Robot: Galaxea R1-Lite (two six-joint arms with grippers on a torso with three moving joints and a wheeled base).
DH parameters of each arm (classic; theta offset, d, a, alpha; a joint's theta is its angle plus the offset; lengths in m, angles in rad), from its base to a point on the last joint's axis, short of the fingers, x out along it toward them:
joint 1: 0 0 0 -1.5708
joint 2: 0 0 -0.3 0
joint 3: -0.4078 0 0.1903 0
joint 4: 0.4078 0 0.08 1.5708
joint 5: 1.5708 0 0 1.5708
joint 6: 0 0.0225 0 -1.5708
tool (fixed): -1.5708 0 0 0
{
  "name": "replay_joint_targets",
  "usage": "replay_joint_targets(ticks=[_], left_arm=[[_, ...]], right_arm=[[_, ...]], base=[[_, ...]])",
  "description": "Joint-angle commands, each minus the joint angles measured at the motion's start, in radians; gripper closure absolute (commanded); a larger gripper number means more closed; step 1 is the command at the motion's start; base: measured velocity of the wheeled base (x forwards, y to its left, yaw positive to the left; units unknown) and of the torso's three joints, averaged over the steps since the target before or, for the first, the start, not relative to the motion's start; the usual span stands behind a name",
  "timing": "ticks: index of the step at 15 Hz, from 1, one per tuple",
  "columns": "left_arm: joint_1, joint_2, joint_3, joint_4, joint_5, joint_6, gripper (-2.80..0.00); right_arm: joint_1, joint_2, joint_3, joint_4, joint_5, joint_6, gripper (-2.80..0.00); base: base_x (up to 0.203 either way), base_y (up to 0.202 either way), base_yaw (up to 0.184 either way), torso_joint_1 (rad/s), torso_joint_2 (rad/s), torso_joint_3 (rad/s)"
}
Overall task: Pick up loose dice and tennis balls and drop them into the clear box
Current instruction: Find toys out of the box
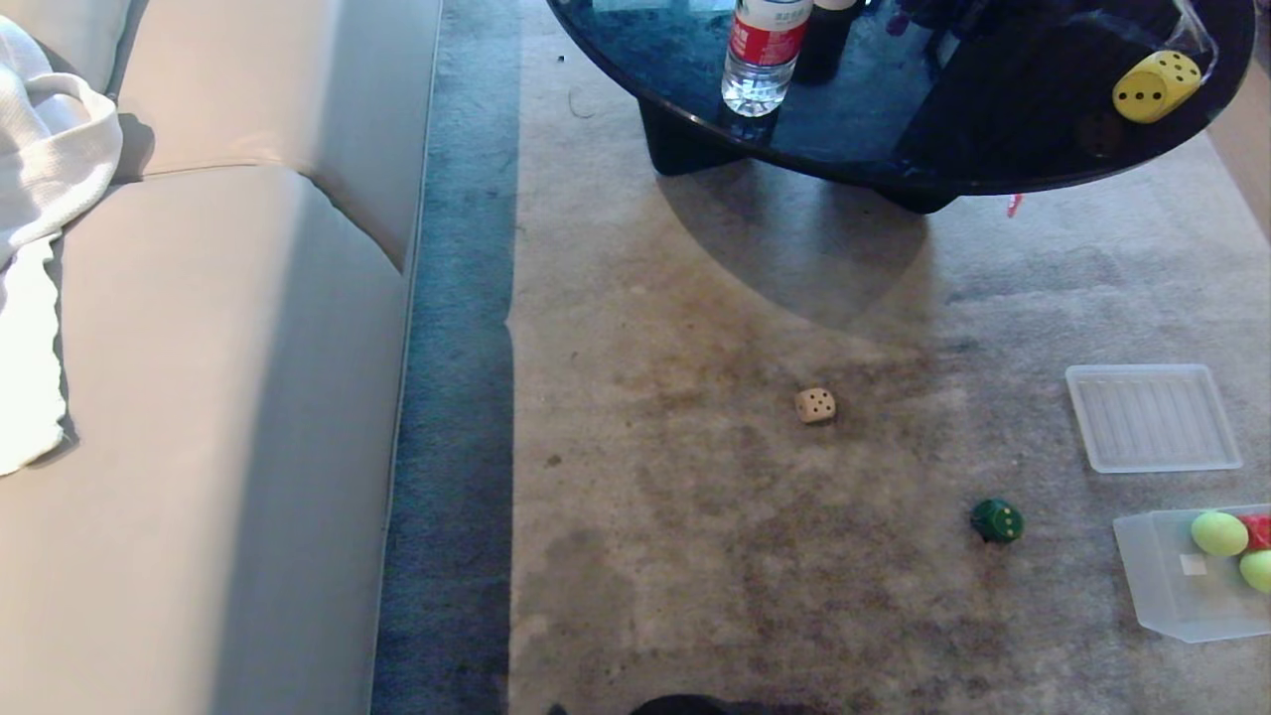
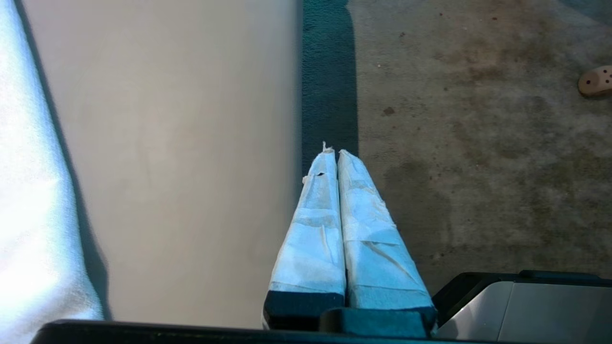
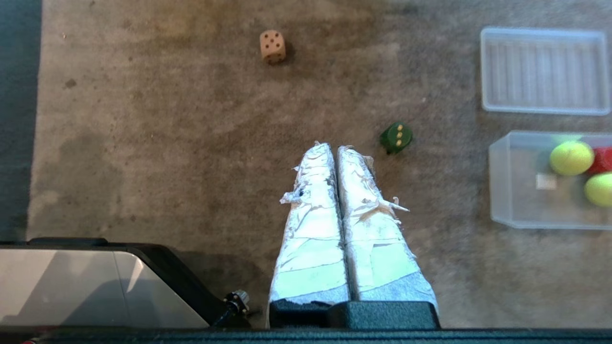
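While both my tape-wrapped grippers, left gripper (image 2: 337,152) and right gripper (image 3: 333,146), hang pressed closed, empty, I see a chunky beige die (image 1: 815,405) on matted carpet (image 1: 715,556).

Harsh daylight glare on the white blanket (image 1: 40,149), soft round shadow under the glass table (image 1: 894,119).

A beige sofa (image 1: 199,397) edges the carpet (image 1: 695,546); a water bottle (image 1: 760,55) stands on the dark table (image 1: 894,129).
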Motion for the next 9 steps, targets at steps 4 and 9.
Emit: replay_joint_targets(ticks=[4,9], left_arm=[[0.0,0.0,0.0,0.002,0.001,0.0,0.0],[0.0,0.0,0.002,0.002,-0.001,-0.001,0.0]], right_arm=[[0.001,0.001,0.0,-0.001,0.0,-0.001,0.0],[0.001,0.0,0.002,-0.002,0.0,-0.001,0.0]], base=[[0.001,-0.158,0.004,0.004,0.0,0.003],[0.0,-0.125,-0.001,0.003,0.0,0.003]])
